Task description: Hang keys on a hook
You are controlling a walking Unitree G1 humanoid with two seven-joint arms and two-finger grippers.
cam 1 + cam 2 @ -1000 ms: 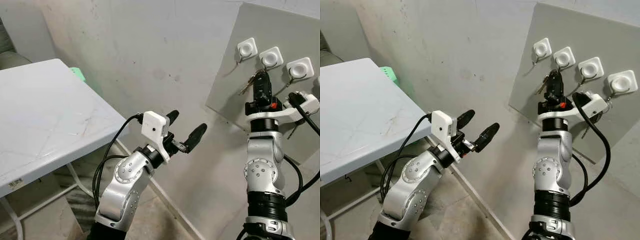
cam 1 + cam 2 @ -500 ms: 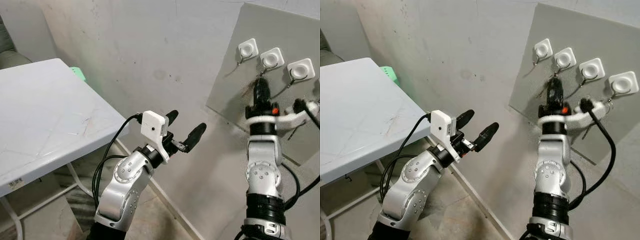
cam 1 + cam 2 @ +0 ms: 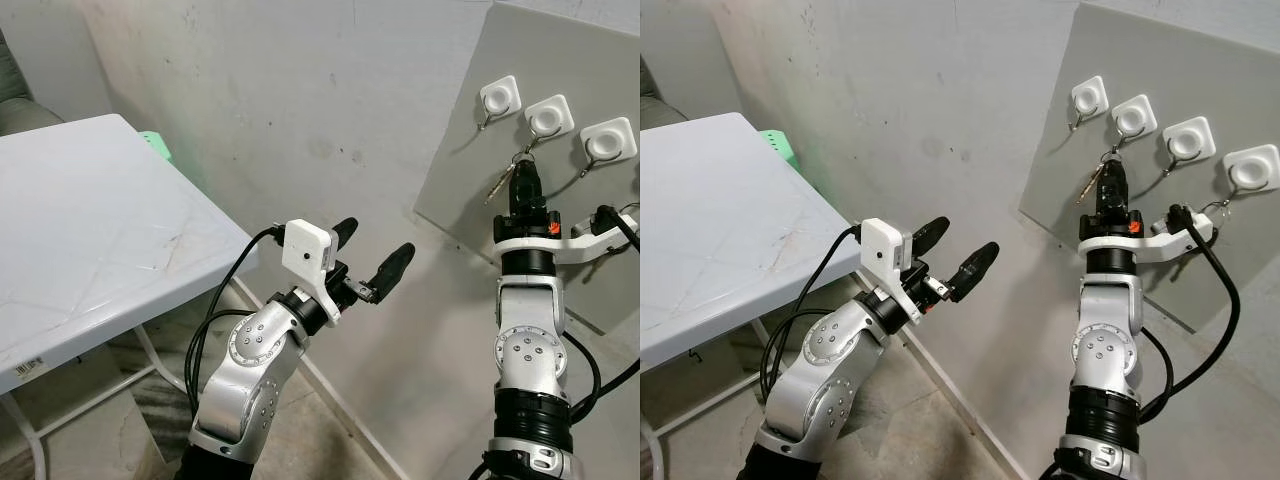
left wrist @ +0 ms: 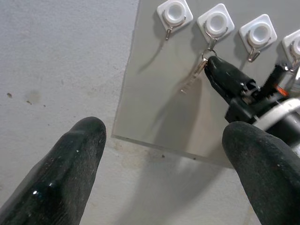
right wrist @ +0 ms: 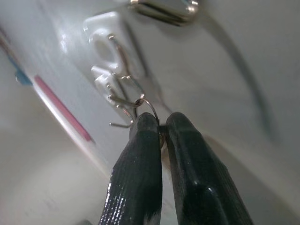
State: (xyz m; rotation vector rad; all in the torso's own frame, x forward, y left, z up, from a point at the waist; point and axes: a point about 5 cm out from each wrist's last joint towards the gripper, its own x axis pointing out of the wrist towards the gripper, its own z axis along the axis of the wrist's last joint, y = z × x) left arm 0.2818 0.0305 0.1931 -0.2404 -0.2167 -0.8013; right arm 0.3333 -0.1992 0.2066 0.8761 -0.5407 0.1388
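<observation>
A grey board [image 3: 455,190] leans on the wall and carries a row of white hooks [image 3: 547,117]. My right gripper [image 3: 523,180] points up just under the second hook [image 4: 215,21], shut on the ring of a bunch of keys [image 3: 499,181]. The keys [image 4: 193,76] dangle beside its fingers [image 5: 140,154]. The ring [image 5: 149,105] sits right at that hook's wire tip; I cannot tell whether it is hooked over it. My left gripper [image 3: 372,246] is held out mid-air, open and holding nothing, well left of the board.
A white table [image 3: 90,230] fills the left side, with a green object [image 3: 155,145] behind its far corner. The bare plaster wall [image 3: 300,100] runs behind both arms. A black cable [image 3: 1210,290] loops off my right wrist.
My right gripper has sunk slightly below the second hook and its wrist has turned, so the keys now hang down beside it. The left arm has stayed put.
</observation>
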